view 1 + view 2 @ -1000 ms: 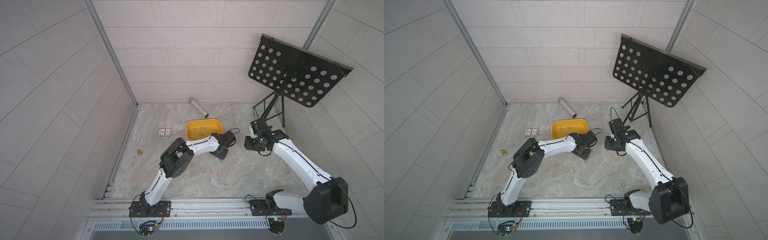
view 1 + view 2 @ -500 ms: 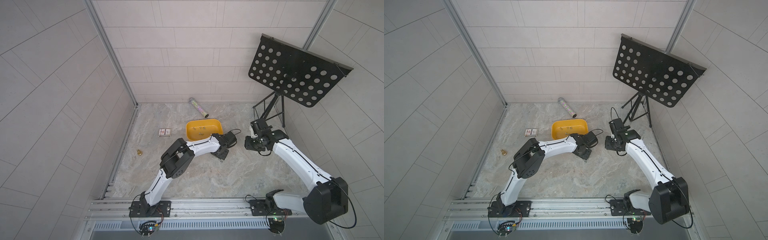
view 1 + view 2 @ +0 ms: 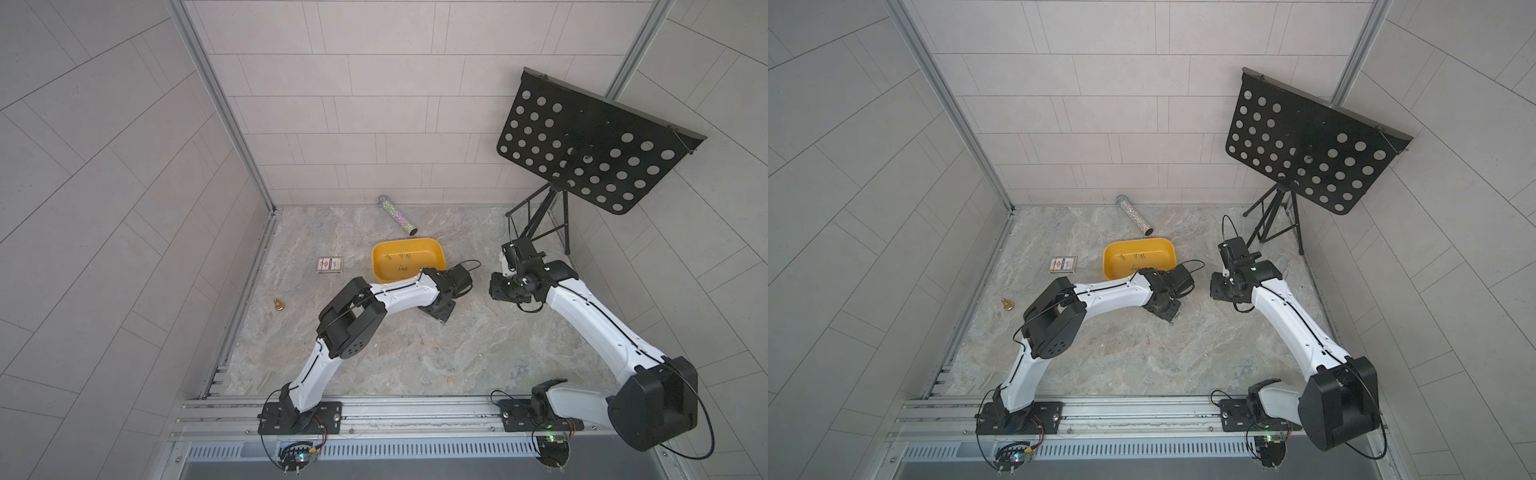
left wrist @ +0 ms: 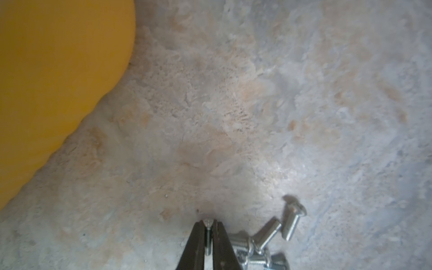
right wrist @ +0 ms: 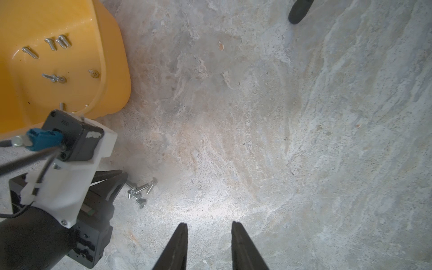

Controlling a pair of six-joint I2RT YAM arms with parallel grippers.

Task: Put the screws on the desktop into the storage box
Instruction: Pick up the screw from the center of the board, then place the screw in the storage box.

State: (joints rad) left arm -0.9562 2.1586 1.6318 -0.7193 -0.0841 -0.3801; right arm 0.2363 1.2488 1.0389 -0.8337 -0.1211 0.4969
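My left gripper is low on the desktop, shut on one small silver screw that lies lengthwise between its black fingers. A loose heap of several screws lies right beside it. In the right wrist view the same heap of screws lies next to the left gripper's fingers. The yellow storage box stands just behind the left gripper and holds several screws. My right gripper hangs open over bare desktop, to the right of the heap.
A small printed card box lies left of the yellow box and a brass bell near the left wall. A glittery tube lies by the back wall. A black music stand on a tripod stands at the back right, behind the right arm.
The left gripper's jaws have come together on a screw. Both arms stay about where they were.
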